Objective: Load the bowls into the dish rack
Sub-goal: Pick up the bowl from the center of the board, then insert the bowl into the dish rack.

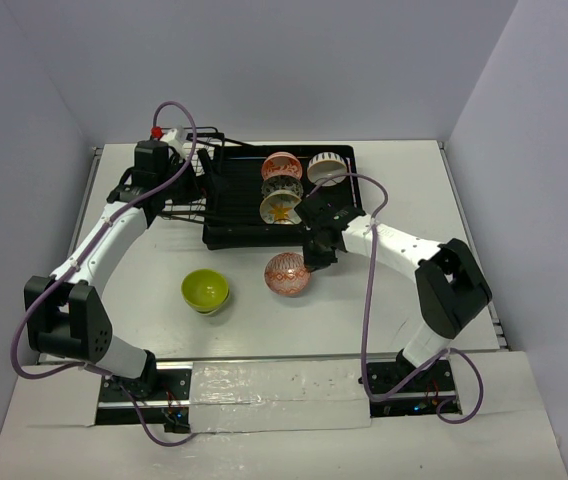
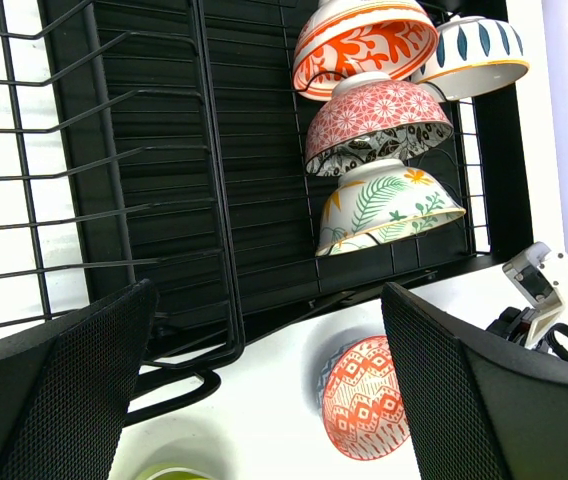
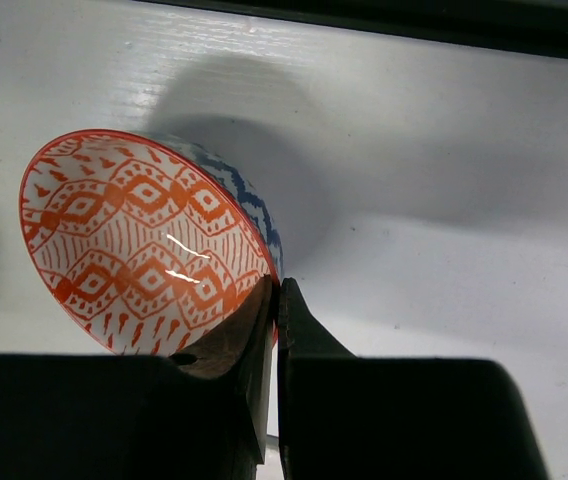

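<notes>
One red-orange bowl (image 3: 144, 240), tilted just before the dish rack (image 1: 234, 205), is being pinched at its rim by the closed right end effector (image 3: 276, 292). The lime green bowl (image 1: 205, 290) is sitting on the desk (image 1: 254, 335) nearby. The left end effector (image 2: 269, 300) is hovering wide open above the rack's wire basket (image 2: 84, 180).

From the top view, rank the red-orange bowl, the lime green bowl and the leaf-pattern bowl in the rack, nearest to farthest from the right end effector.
1. red-orange bowl: on the table, rim pinched in the right end effector.
2. leaf-pattern bowl: just beyond, in the dish rack.
3. lime green bowl: on the table, well to the left.
</notes>
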Available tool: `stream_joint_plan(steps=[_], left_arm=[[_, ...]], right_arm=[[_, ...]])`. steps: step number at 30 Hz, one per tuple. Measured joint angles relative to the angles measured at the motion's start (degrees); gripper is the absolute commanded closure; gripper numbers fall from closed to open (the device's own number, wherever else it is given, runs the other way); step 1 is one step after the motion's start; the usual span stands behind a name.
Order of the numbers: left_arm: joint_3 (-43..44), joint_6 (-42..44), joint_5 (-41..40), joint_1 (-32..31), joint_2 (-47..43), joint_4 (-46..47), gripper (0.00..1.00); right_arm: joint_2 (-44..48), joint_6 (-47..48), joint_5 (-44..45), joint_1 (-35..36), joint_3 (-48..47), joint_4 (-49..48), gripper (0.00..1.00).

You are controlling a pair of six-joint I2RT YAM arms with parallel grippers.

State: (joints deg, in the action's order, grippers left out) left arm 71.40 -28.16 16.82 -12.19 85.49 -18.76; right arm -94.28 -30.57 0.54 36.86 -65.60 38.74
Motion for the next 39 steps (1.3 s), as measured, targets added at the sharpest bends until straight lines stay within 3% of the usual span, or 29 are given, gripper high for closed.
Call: stream_joint_plan(steps=[10, 23, 39], left_arm=[[1.11, 0.00, -0.13, 0.00, 0.00, -0.48, 0.01], [1.62, -0.07, -0.13, 0.00, -1.79, -0.96, 0.01], [1.60, -0.17, -0.09, -0.13, -3.65, -0.81, 0.01]], right_arm=[[1.73, 6.69, -0.66, 0.00, -0.15, -0.46, 1.00], [13.05, 13.42, 0.90, -0.07, 0.52, -0.57, 1.00], [22.64, 20.57, 19.28, -2.43, 1.01, -0.68, 1.00]])
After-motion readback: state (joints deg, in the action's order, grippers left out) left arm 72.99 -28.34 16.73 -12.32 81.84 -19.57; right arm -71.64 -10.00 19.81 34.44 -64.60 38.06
